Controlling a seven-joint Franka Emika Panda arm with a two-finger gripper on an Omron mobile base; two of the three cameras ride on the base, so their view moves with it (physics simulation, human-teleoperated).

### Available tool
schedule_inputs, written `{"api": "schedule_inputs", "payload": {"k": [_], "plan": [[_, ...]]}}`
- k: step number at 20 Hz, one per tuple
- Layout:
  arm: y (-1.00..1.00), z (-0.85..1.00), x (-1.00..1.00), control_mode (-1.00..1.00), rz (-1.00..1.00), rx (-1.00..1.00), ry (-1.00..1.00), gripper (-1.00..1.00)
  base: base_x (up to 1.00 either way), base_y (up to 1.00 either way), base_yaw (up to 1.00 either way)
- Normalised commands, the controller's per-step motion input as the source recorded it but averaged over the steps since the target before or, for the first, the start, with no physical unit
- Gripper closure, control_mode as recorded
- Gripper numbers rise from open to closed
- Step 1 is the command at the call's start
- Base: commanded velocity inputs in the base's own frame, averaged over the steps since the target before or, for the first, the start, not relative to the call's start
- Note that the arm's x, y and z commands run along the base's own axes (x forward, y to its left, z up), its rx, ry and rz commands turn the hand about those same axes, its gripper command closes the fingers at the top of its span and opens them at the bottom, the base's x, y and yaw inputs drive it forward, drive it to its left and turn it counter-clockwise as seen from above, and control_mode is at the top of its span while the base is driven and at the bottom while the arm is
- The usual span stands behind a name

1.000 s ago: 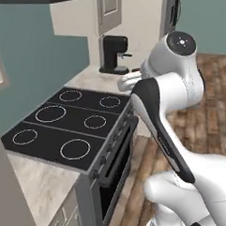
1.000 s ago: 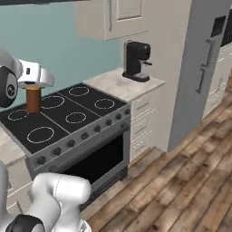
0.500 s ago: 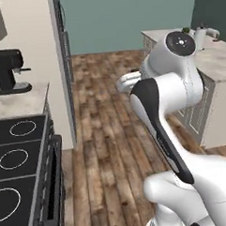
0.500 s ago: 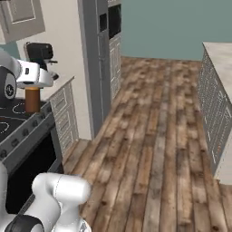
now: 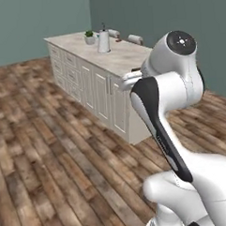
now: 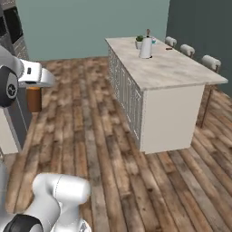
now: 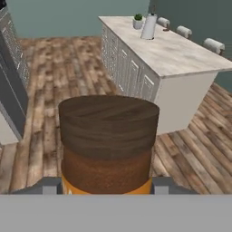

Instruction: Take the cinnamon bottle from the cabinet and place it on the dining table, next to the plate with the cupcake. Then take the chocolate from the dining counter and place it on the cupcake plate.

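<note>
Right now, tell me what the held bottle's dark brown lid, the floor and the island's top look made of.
Dark brown round lid: seemingly wood, matte, with faint grain streaks. Brown plank floor: wood-look boards with seams and mixed tones, low sheen. Pale island countertop: probably stone or laminate; light, faintly mottled, smooth.

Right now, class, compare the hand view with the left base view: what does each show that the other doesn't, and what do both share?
Hand view: the cinnamon bottle up close, dark lid on top, with dark cabinets at the left. Left base view: the robot's white arm across the right side. Both: the island counter, its white paper towel roll, small plant and the wood floor.
</note>
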Motion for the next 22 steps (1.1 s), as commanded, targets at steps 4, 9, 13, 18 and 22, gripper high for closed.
{"api": "schedule_inputs", "payload": {"k": [4, 9, 13, 18, 22], "plan": [[0.00, 0.00, 0.00, 1.00, 0.00, 0.00, 0.00, 1.00, 0.42, -0.59, -0.45], [0.00, 0.00, 0.00, 1.00, 0.00, 0.00, 0.00, 1.00, 0.60, -0.55, -0.39], [0.00, 0.00, 0.00, 1.00, 0.00, 0.00, 0.00, 1.00, 0.90, -0.54, -0.34], [0.00, 0.00, 0.00, 1.00, 0.00, 0.00, 0.00, 1.00, 1.00, -0.40, -0.33], [0.00, 0.00, 0.00, 1.00, 0.00, 0.00, 0.00, 1.00, 1.00, -0.18, -0.35]]}}
